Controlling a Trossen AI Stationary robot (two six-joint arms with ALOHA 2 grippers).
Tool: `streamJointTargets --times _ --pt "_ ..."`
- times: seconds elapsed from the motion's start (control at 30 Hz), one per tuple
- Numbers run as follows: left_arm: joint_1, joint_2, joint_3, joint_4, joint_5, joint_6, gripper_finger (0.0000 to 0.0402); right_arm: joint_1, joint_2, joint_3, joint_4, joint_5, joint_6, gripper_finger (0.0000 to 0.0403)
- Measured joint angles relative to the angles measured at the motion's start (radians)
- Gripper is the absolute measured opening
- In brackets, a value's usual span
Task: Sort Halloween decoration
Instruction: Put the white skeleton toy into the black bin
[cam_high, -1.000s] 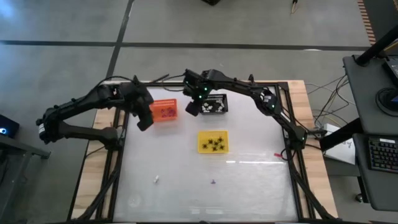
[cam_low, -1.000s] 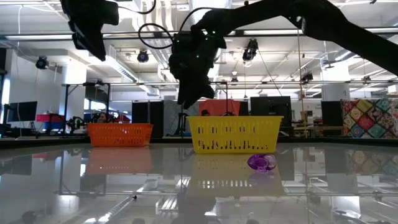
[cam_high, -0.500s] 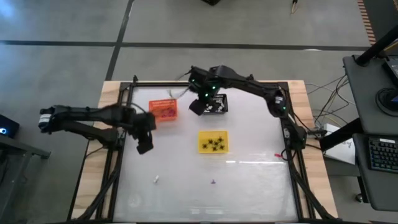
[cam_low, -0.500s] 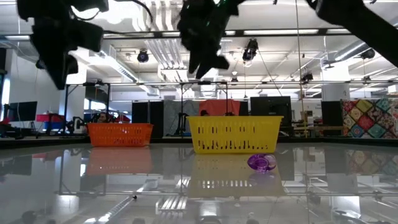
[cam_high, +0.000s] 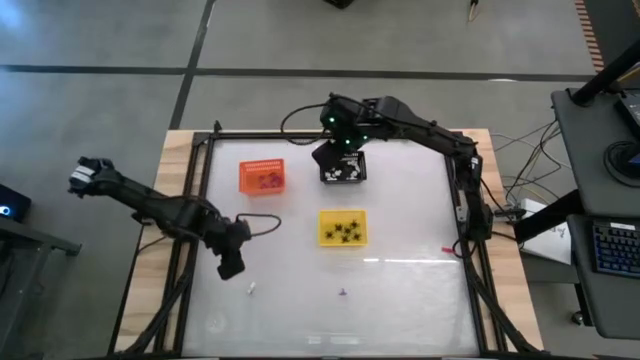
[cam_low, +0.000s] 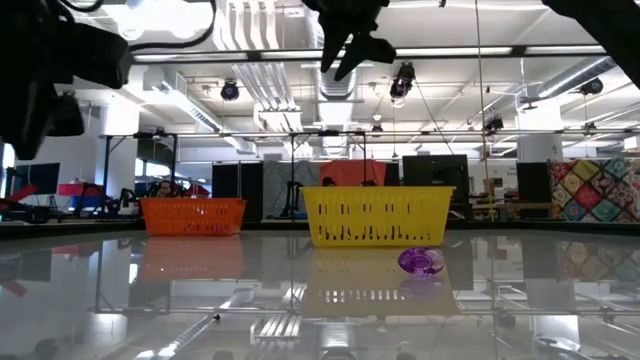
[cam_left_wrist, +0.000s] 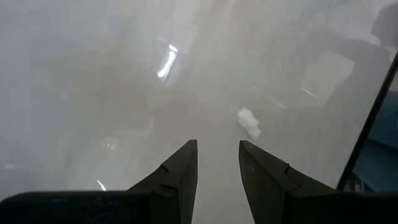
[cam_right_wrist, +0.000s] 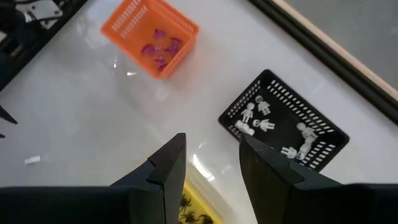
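- Two loose pieces are left on the table (cam_high: 400, 300): a tiny white piece (cam_high: 252, 289) just beside the left gripper (cam_high: 231, 268), and a small purple piece (cam_high: 342, 293) well apart from it, toward the near edge. Everything else looks sorted: purple bits in the orange basket (cam_high: 263, 177), black spiders in the yellow basket (cam_high: 343, 228), white skeleton figures in the black basket (cam_high: 343, 167).
- Left gripper hovers low over the glossy top with its fingers (cam_left_wrist: 177, 171) parted and nothing between them; the white piece (cam_left_wrist: 249, 121) sits just ahead, off to one side of the gap. My guess is that's the next pick.
- Right gripper (cam_high: 330, 155) hangs high over the black basket, fingers (cam_right_wrist: 166, 163) apart, empty, waiting.
- What could go wrong: the tabletop is slick and mirror-like, and the white piece is a lumpy little scrap of plastic. If the fingers come down off-centre, one could nudge it and it would skate away.
- It's also thin, so the fingers could close above it.
- The baskets are light slotted plastic, so a bump could shove one.
- The purple piece looks rounded, so it may roll.
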Motion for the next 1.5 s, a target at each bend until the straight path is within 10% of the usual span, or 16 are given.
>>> streamJointTargets --times 0.97,1.5 --pt "-0.214 0.384 0.001 0.392 -0.021 -0.413 0.0101 0.039 0.004 -0.002 -0.069 0.002 -0.127 0.0139" --pt "-0.216 0.452 0.003 0.315 -0.013 -0.419 0.01 0.039 0.004 -0.002 -0.073 0.0 -0.136 0.0139"
